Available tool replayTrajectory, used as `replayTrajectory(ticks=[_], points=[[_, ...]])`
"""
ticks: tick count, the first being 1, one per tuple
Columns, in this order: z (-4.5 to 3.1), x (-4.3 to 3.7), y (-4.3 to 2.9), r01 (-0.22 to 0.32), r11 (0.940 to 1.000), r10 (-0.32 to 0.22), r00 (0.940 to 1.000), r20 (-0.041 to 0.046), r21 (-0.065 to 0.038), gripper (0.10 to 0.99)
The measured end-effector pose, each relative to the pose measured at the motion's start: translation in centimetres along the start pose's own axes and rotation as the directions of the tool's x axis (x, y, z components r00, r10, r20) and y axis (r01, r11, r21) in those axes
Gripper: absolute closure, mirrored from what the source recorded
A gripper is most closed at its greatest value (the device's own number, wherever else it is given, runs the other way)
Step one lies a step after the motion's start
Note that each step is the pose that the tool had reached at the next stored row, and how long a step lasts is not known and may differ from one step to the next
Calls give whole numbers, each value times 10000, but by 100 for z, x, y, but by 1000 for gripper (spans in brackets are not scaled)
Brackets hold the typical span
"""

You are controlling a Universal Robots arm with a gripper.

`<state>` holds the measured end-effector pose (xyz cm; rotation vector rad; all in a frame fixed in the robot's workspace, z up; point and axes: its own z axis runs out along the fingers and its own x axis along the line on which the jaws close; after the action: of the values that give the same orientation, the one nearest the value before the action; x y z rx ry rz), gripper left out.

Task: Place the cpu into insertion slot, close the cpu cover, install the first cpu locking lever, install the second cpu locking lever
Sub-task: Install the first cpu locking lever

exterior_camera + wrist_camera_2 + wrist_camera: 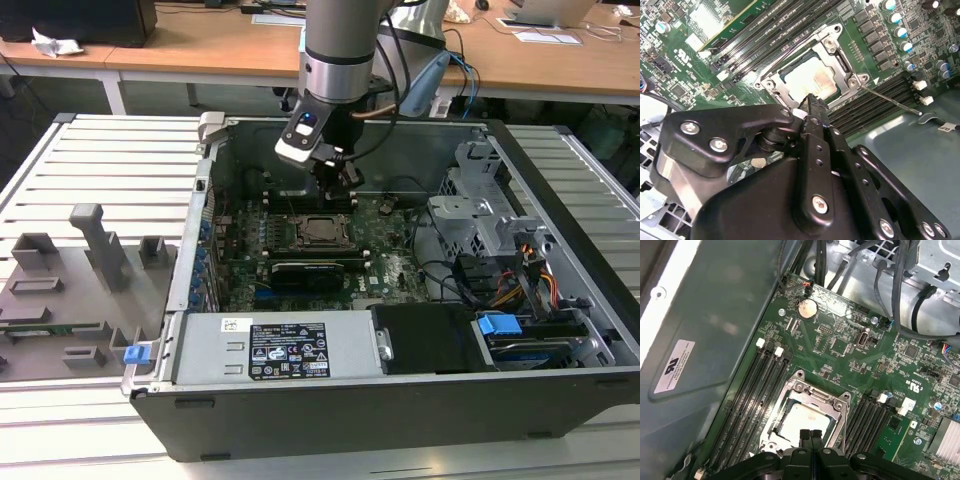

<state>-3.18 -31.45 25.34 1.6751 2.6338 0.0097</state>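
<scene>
computer case [400, 415] open on the counter [110, 165] | motherboard [850, 355]: memory slots [757, 390] crowd the socket; cables [900, 290] nearby | gripper [810, 436] just above the socket; fingers pressed together, empty | cpu cover [812, 390] seems down around the cpu [807, 420], seated in its slot | lever [890, 100] sticks out unlatched; risk: fingers slipping off that thin rod, scraping the slots

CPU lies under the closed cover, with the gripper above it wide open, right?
Not quite. The cpu does lie under the closed cover, but the gripper above it is shut, its fingertips together, as the first wrist view shows.
</scene>
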Motion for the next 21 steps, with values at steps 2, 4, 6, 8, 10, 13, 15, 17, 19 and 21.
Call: replayTrajectory(ticks=[2,4,6,8,10,13,15,17,19,21], points=[[1,0,0,181,9998,-181,9998,-3,-3,980],[1,0,-1,349,9994,-349,9994,-6,-5,980],[1,2,-6,624,9980,-624,9980,-10,-9,980],[1,2,-7,749,9972,-749,9972,-12,-11,980],[1,3,-8,930,9957,-930,9957,-15,-13,980],[1,3,-8,1337,9910,-1337,9910,-21,-20,980],[1,3,-8,1623,9867,-1623,9867,-25,-25,980],[1,3,-8,1925,9813,-1925,9813,-29,-29,980],[1,1,-9,2142,9768,-2142,9768,-32,-34,980],[0,-4,-11,2263,9741,-2263,9741,-33,-35,980]])
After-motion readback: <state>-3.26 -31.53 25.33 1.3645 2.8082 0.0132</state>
